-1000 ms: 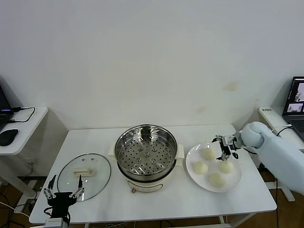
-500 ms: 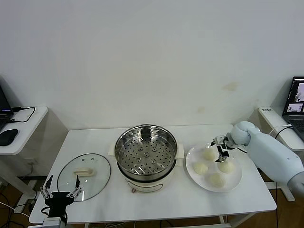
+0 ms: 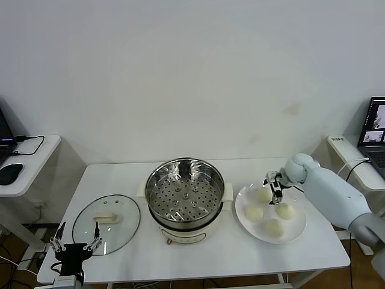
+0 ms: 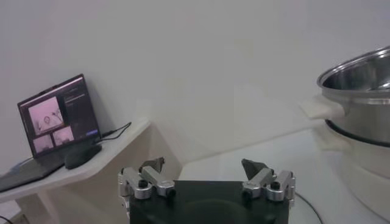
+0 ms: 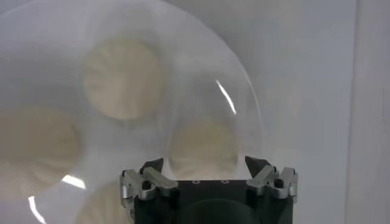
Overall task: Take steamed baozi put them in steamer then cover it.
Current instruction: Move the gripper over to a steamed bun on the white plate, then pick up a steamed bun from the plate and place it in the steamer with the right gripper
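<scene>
The right pincer (image 3: 274, 186) hovers over the far-left baozi (image 3: 263, 194) on the white plate (image 3: 243, 205), apparently closing around it, not visibly gripping. The steamer (image 3: 184, 186) stands uncovered, ready. The left pincer (image 3: 76, 247) waits open by the bench's near-left edge.

No lettering can be read; the laptop (image 4: 58, 119) screen perhaps shows text, blurred.

Four steamed baozi (image 3: 274, 227), round, pleated, cream-white, all sitting close together on the flat white plate (image 3: 242, 203) at the right end of the table. Steamer (image 3: 185, 191) just left of that, mid-table: shiny round steel pot, perforated tray inside with nothing on it, cream base with side handles, uncovered.
</scene>
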Robot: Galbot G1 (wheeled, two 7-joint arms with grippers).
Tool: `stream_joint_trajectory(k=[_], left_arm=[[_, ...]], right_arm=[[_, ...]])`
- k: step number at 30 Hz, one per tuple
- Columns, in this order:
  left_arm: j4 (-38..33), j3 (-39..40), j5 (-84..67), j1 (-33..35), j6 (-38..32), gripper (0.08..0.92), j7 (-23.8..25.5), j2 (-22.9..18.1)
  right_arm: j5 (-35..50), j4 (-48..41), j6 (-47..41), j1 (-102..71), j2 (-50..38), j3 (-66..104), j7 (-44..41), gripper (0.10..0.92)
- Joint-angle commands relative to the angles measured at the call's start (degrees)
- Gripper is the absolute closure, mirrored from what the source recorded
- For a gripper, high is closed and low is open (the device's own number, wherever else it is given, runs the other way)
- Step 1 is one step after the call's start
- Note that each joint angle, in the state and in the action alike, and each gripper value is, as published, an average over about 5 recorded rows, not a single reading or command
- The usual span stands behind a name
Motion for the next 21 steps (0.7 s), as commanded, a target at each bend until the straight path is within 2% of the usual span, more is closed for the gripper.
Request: stream_joint_trajectory(k=[1,8,15,21], left_arm=[[-0.1,0.0,0.0,0.0,0.0,0.177,0.0,0.0],[-0.3,0.0,0.1,0.1,-0.1,0.177,-0.1,-0.1],[-0.7,0.0,0.0,0.4,-0.1,0.177,-0.1,0.0],[-0.8,0.3,-0.1,0.3,-0.2,0.177,-0.1,0.3]], right_arm=[[-0.4,-1.0,-0.1,0.2,0.7,-0.3,0.0,0.323],[0.8,1.4,0.1,0.5,-0.8,-0.8,-0.2,0.452],[7.5,10.6,-0.8,7.4,-7.4,-6.8,-1.1,0.449],[16.6,19.8,-1.3,17.2,-13.6,-13.3,-1.1,0.448]])
